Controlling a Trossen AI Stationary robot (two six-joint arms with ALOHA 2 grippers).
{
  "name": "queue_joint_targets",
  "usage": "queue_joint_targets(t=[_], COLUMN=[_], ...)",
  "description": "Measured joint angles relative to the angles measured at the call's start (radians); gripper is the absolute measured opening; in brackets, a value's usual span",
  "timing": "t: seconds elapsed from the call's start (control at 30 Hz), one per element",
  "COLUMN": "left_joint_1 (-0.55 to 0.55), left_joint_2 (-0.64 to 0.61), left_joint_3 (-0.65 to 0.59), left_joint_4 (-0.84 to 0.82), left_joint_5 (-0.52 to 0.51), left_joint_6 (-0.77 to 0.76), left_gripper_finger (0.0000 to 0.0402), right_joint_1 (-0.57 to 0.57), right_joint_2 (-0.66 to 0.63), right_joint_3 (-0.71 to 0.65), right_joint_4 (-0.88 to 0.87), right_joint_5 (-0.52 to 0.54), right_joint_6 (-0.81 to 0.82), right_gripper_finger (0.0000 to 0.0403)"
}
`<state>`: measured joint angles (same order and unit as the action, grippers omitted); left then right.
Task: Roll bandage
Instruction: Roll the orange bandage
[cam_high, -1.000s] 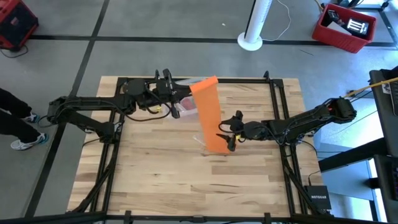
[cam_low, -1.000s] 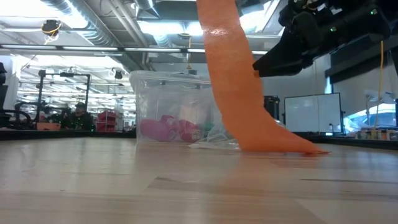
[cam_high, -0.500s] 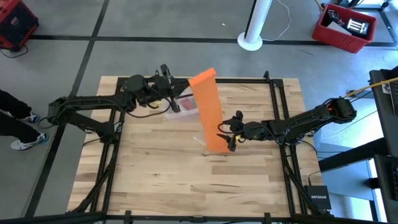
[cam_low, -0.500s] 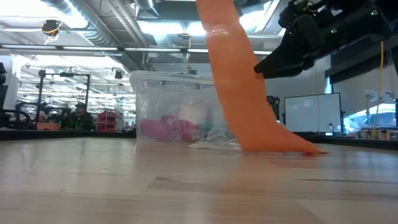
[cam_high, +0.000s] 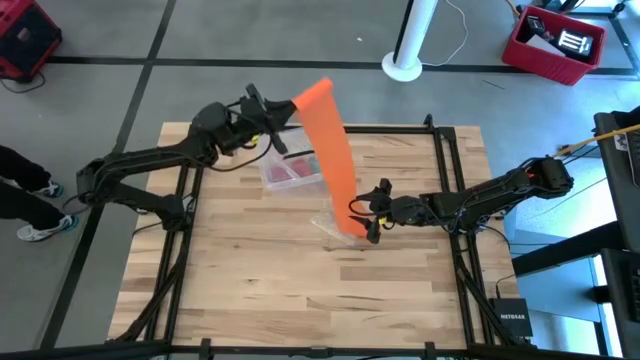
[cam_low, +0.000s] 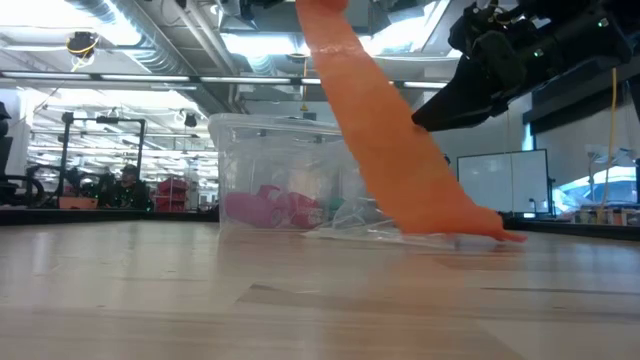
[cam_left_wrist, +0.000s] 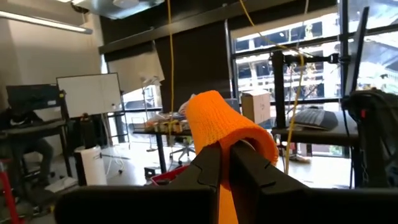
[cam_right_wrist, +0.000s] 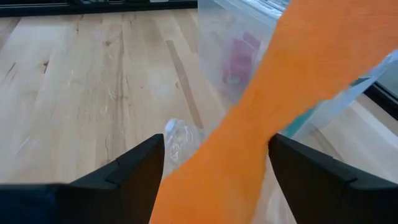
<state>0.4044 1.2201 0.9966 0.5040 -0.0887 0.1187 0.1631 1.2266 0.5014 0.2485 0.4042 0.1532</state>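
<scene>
The bandage (cam_high: 335, 160) is a long bright orange strip that slants up from the table's middle toward the far left. Its lower end (cam_low: 470, 222) lies on the table. My left gripper (cam_high: 283, 105) is high above the table's far side, shut on the strip's upper end. My right gripper (cam_high: 368, 222) is low over the table's middle, at the strip's lower part. It is open, and the strip (cam_right_wrist: 261, 112) runs between its two fingers, which stand on either side of it. It shows at the upper right in the low view (cam_low: 450, 105). My left gripper pinches the bandage's upper end (cam_left_wrist: 225, 186) between its two fingers. The end's tip (cam_left_wrist: 217, 115) curls over the fingertips. That end is lifted clear and the strip hangs slanting below it, fairly straight, down to the table. Of my right gripper, I cannot tell whether its fingers touch the strip.
A clear plastic box (cam_high: 292, 168) with red and pink contents stands at the table's far side behind the strip. A crumpled clear wrapper (cam_high: 328, 225) lies beside the strip's lower end. A person's feet (cam_high: 40, 225) show on the floor at the left.
My left gripper has gone toward the table's far side with the bandage's upper end. The strip now slants more and looks straighter. Its lower end has stayed on the table at my right gripper.
</scene>
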Motion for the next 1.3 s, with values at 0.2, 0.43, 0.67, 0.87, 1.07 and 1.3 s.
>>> queue_joint_targets(t=[0.2,0.43,0.67,0.87,1.07,1.3], left_joint_1=[0.016,-0.036,-0.143,-0.229,-0.291,-0.321], left_joint_2=[0.000,0.000,-0.004,-0.022,-0.048,-0.057], left_joint_3=[0.000,-0.019,-0.020,-0.021,-0.021,-0.020], left_joint_4=[0.000,-0.005,0.021,0.035,0.075,0.087], left_joint_5=[0.000,0.141,0.267,0.336,0.334,0.333], left_joint_6=[-0.029,-0.096,-0.080,-0.032,0.008,0.042], left_gripper_finger=[0.0011,0.0011,0.0011,0.0011,0.0011,0.0011], right_joint_1=[0.000,0.000,0.000,0.000,0.000,0.000], right_joint_2=[0.000,-0.007,-0.020,-0.072,-0.178,-0.155], right_joint_3=[0.000,0.000,0.000,0.001,0.041,0.043], right_joint_4=[-0.007,-0.056,-0.048,0.071,-0.010,-0.009], right_joint_5=[0.000,-0.015,-0.048,0.001,0.052,-0.104], right_joint_6=[0.001,-0.010,-0.012,-0.090,-0.153,-0.161], right_gripper_finger=[0.0287,0.0287,0.0287,0.0287,0.0287,0.0287])
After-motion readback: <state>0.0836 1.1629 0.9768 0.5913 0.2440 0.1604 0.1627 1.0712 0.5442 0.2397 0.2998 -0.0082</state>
